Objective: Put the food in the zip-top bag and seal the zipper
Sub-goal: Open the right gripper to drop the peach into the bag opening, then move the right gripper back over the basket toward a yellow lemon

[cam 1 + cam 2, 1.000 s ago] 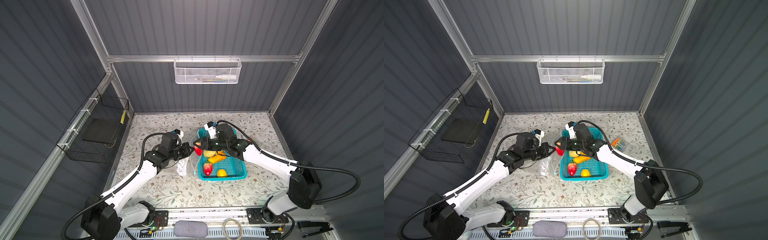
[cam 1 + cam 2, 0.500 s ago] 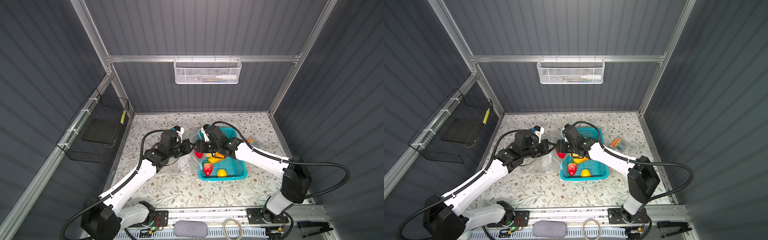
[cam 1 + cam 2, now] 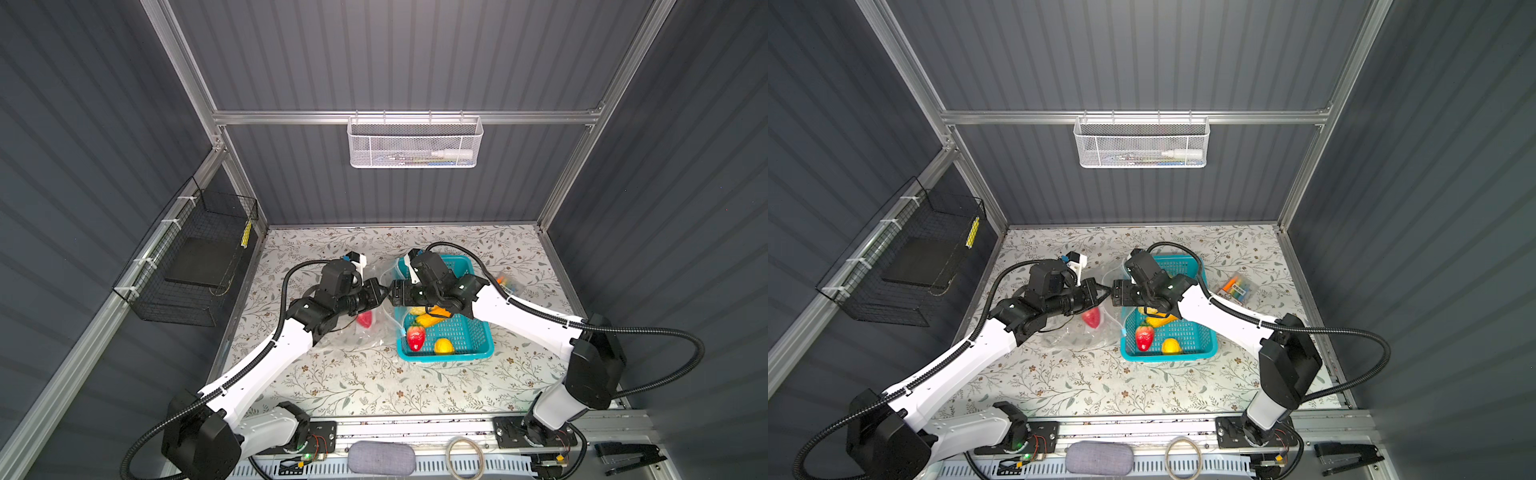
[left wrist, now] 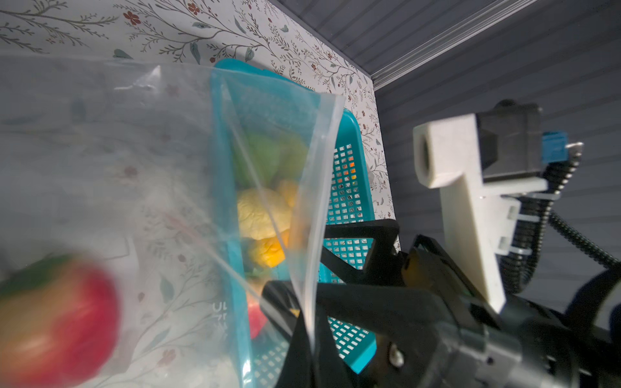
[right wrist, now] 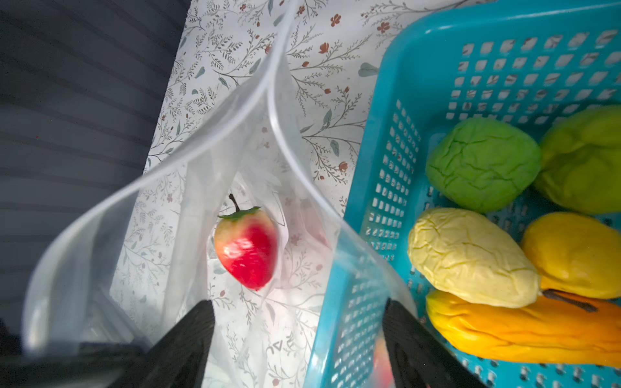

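The clear zip-top bag (image 3: 357, 336) lies left of the teal basket (image 3: 444, 358), its mouth held up and open. My left gripper (image 4: 311, 336) is shut on the bag's rim. My right gripper (image 5: 297, 312) stands open over the mouth, nothing between its fingers. One red strawberry (image 5: 247, 250) lies inside the bag, seen in both top views (image 3: 1092, 318). The zipper strip (image 5: 275, 100) runs unsealed along the mouth. More food sits in the basket: a green piece (image 5: 484, 164), a pale yellow one (image 5: 470, 258), an orange one (image 5: 521, 336), a strawberry (image 3: 415, 337) and a lemon (image 3: 444, 345).
A packet of coloured sticks (image 3: 1237, 289) lies on the floral table right of the basket. A black wire rack (image 3: 195, 257) hangs on the left wall and a white mesh tray (image 3: 415, 141) on the back wall.
My right gripper carried a red strawberry left from the basket to the bag's mouth and opened; the strawberry now lies in the bag. The left gripper kept hold of the rim.
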Available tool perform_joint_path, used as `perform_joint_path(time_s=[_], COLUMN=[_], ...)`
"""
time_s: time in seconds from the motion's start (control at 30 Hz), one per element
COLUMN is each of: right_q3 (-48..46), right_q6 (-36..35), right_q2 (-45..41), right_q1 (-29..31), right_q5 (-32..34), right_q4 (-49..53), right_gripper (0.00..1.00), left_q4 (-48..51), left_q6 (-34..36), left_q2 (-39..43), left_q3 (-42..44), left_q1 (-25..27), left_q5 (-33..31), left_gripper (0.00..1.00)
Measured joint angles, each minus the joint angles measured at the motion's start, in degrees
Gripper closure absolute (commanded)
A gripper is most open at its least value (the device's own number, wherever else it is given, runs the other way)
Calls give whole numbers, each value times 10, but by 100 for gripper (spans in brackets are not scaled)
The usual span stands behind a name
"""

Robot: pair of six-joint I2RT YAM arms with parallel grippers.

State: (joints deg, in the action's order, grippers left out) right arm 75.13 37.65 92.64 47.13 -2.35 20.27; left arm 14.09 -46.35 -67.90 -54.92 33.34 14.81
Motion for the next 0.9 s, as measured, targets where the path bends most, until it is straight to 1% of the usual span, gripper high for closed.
perform_joint_path(time_s=[0.07,0.17,0.2,0.27,0.33,0.5,0.7,0.8,0.9], right_q3=[0,0,0,0,0,-2,-48,-64,-78], right_q6=[-2,-8,-10,-17,-26,-43,-71,-87,-97], right_q2=[-7,-17,-21,-30,-44,-111,-199,-212,-212], right_q1=[0,-1,-1,-3,-5,-8,-42,-57,-59], right_q5=[2,7,9,16,22,49,66,74,83], right_q4=[0,8,12,21,27,40,52,93,138], right_gripper=[17,12,10,1,1,1,1,1,1], left_q4=[0,-1,-1,-2,1,6,2,0,2], left_q6=[0,0,0,0,0,3,7,7,7], left_q2=[0,0,0,1,1,1,0,0,0], left_q3=[0,0,0,0,0,0,5,10,14], left_q1=[0,0,0,0,0,0,0,0,0], left_q5=[-2,-2,-2,-6,-12,-19,-20,-28,-37], left_gripper=[100,100,100,100,100,100,100,100,100])
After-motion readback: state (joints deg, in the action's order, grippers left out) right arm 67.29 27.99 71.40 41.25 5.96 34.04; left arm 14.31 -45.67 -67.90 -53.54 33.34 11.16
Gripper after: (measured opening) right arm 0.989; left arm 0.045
